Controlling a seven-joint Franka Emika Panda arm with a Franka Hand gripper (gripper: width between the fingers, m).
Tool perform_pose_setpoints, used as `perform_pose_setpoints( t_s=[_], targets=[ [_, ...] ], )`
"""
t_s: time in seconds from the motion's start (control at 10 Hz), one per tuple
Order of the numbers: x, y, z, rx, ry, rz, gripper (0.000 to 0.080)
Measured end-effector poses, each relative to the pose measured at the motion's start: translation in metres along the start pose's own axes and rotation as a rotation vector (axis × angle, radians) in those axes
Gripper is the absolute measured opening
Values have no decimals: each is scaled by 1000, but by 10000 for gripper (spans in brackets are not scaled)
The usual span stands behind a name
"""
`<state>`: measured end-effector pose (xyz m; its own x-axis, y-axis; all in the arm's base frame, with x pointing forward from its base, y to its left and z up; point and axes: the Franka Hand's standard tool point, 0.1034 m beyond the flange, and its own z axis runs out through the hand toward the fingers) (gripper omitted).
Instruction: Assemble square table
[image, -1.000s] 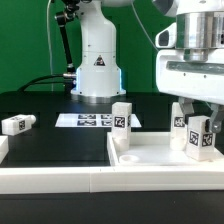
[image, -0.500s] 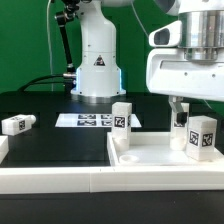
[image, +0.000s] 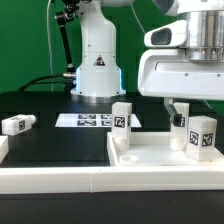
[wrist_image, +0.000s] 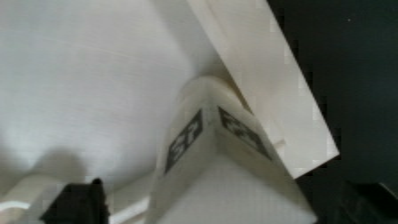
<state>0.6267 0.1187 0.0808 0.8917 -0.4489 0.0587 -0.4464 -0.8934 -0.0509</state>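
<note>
The white square slab (image: 150, 165) lies at the exterior view's right. One tagged white leg (image: 201, 136) stands upright at its near right corner, a second (image: 122, 117) at its far left corner, and a third (image: 181, 135) shows partly behind the first. Another leg (image: 15, 124) lies on the black table at the exterior view's left. My gripper (image: 184, 112) hangs above the near right leg, apart from it, open and empty. In the wrist view that leg (wrist_image: 222, 140) stands on the slab (wrist_image: 89, 80) below, with a dark finger (wrist_image: 80, 200) on each side of it.
The robot base (image: 97, 60) stands at the back centre. The marker board (image: 85, 120) lies flat in front of it. A long white rail (image: 50, 172) runs along the table's front edge, with a white corner piece (image: 3, 150) at the exterior view's far left.
My gripper has opened wider above the near right leg. The leg stays standing on the slab.
</note>
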Motion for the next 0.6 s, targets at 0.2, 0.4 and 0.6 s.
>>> perform_pose_setpoints(
  t_s=[0.2,0.4,0.6],
  targets=[
    [0,0,0,-3,2,-154,649],
    [0,0,0,-3,1,-308,649],
    [0,-1,0,-2,1,-434,649]
  ],
)
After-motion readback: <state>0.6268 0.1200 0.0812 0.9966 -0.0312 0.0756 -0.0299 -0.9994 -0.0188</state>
